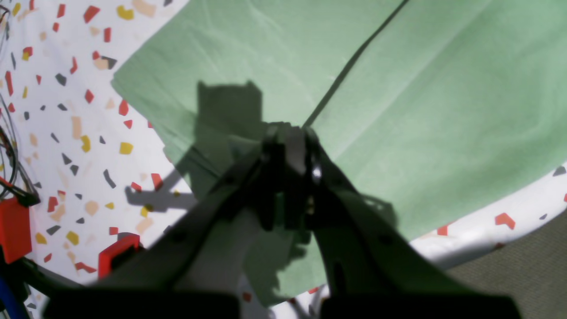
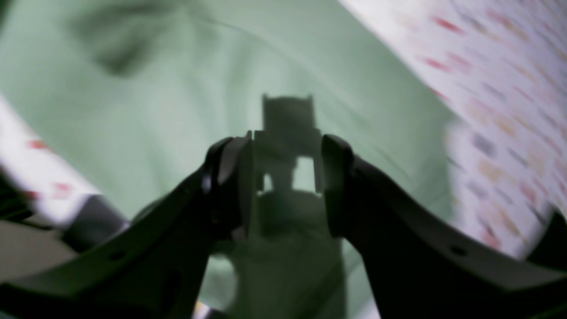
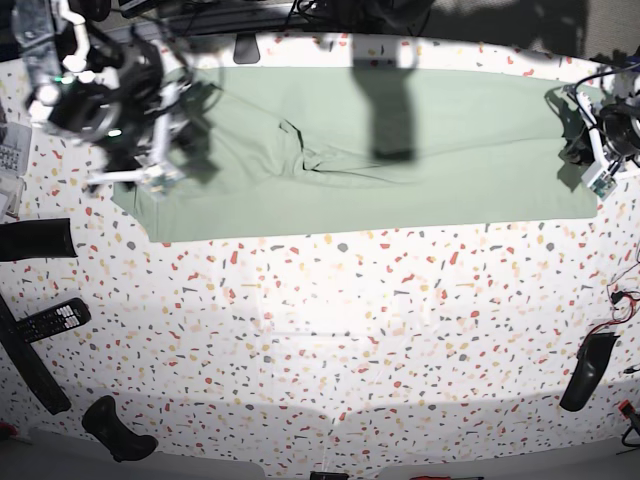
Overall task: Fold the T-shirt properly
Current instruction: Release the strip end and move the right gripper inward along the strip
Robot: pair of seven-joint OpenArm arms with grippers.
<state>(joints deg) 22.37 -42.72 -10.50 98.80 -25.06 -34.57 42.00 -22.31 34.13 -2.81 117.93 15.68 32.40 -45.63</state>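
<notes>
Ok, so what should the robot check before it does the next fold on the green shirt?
1. T-shirt lies as a long band across the far side of the table: ok.
2. Left pincer shut at the shirt's edge: ok. Whether it really pinches cloth: cannot tell.
3. Right pincer open above the shirt, nothing between its fingers: ok.
4. Cloth smooth: not ok, creases near the middle in the base view.
5. Room on the near side of the table to fold toward: ok, the remote lies off to one side.
</notes>
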